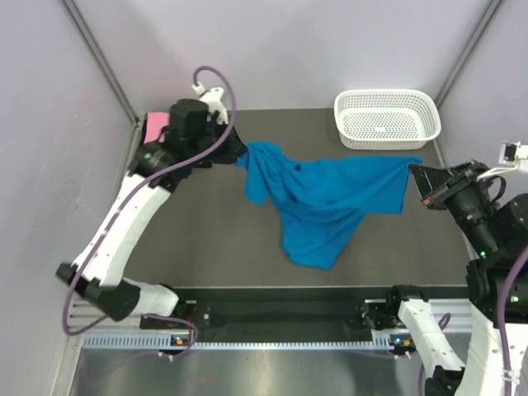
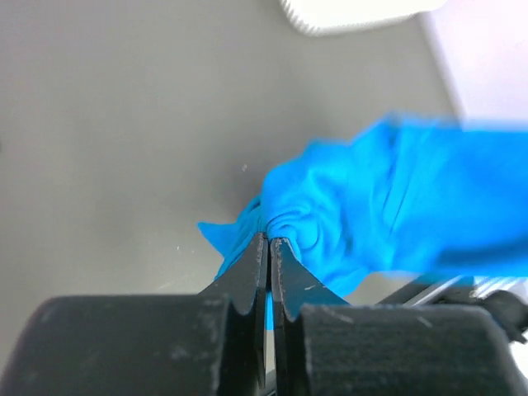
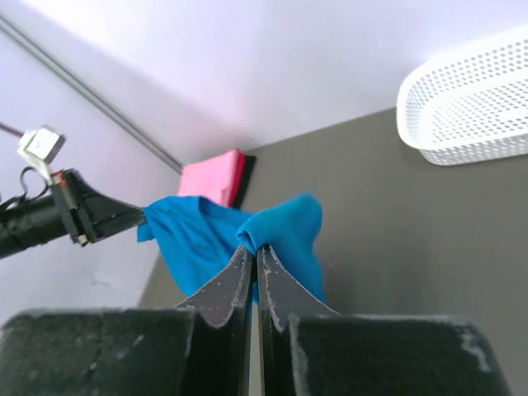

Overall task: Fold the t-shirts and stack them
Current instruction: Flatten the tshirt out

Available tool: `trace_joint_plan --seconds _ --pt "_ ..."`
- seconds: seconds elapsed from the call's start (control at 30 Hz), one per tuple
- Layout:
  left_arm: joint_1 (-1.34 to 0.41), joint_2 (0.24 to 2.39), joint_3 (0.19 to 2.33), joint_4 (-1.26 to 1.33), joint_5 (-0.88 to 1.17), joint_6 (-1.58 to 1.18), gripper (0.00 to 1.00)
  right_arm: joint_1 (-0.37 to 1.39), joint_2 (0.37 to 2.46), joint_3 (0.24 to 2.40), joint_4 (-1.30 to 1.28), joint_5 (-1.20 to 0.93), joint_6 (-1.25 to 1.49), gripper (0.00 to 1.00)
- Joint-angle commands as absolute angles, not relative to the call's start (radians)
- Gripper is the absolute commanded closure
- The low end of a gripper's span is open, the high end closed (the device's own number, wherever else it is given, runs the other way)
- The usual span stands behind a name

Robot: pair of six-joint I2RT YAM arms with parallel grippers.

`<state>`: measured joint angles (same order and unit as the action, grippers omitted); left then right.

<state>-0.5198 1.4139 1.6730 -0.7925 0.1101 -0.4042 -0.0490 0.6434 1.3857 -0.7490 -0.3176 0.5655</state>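
Note:
A turquoise-blue t-shirt (image 1: 326, 198) hangs stretched above the dark table between my two grippers, its lower part drooping toward the front. My left gripper (image 1: 238, 155) is shut on its left edge; in the left wrist view the jaws (image 2: 270, 239) pinch bunched blue cloth (image 2: 371, 206). On the shirt's right edge my right gripper (image 1: 415, 175) is shut, a blue fold (image 3: 276, 227) caught at its tips (image 3: 253, 247). A folded pink t-shirt (image 3: 210, 177) lies at the far left corner with a dark one (image 3: 244, 173) against its side, also seen behind the left arm (image 1: 154, 125).
A white perforated basket (image 1: 386, 118) stands at the back right of the table (image 1: 198, 239). Pale walls with metal frame posts close in the sides and back. The arm bases sit on the rail (image 1: 280, 318) at the near edge.

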Motion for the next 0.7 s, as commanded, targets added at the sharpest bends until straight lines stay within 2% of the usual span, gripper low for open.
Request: trace_joint_plan --seconds 0.0,0.13,0.27,0.33,0.47,0.57,0.6,0.67 --pt "-0.519 1.273 1.778 -0.831 0.072 -0.388 1.00 -0.057 0.612 1.448 -0.753 -0.354 0.682 1.00" --pt "-0.518 1.272 1.879 -0.810 0.061 -0.379 1.00 -0.057 0.597 1.436 -0.718 -0.357 0.721 1.00" --pt "-0.517 1.447 1.931 -0.753 -0.024 -0.341 1.00 -0.057 0.589 1.364 -0.755 -0.278 0.667 1.00" --pt "-0.509 1.543 1.982 -0.706 -0.005 -0.321 1.00 -0.057 0.562 1.300 -0.762 -0.237 0.635 1.00" --pt "-0.509 1.838 2.078 -0.556 0.164 -0.324 1.00 -0.055 0.529 1.255 -0.828 -0.128 0.577 1.00" --pt "-0.511 2.062 2.299 -0.517 0.342 -0.435 1.00 -0.046 0.499 1.243 -0.890 -0.006 0.557 1.00" --pt "-0.514 2.103 2.342 -0.490 0.426 -0.463 1.00 -0.046 0.494 1.239 -0.903 0.032 0.554 1.00" --pt "-0.522 2.163 2.388 -0.441 0.449 -0.506 1.00 -0.046 0.500 1.253 -0.931 0.067 0.548 1.00"
